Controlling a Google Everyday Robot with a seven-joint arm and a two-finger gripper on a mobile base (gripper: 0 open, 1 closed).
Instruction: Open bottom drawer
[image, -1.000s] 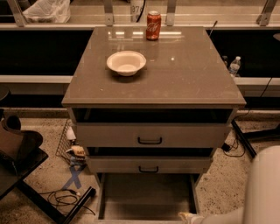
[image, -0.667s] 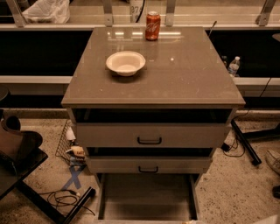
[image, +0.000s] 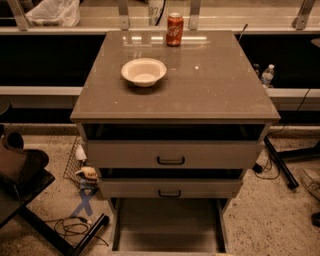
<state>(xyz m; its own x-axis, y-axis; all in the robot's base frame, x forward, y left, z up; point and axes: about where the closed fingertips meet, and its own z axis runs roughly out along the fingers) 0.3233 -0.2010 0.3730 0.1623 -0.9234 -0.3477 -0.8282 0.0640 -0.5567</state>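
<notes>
One bottom drawer (image: 167, 225) wide open at lower edge — gripper out of view, state unknown.

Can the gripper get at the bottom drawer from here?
Probably yes, though the gripper is out of frame, so its approach cannot be checked. The bottom drawer stands pulled out past the middle drawer, its floor bare and open from above, so nothing visible blocks the way.
</notes>
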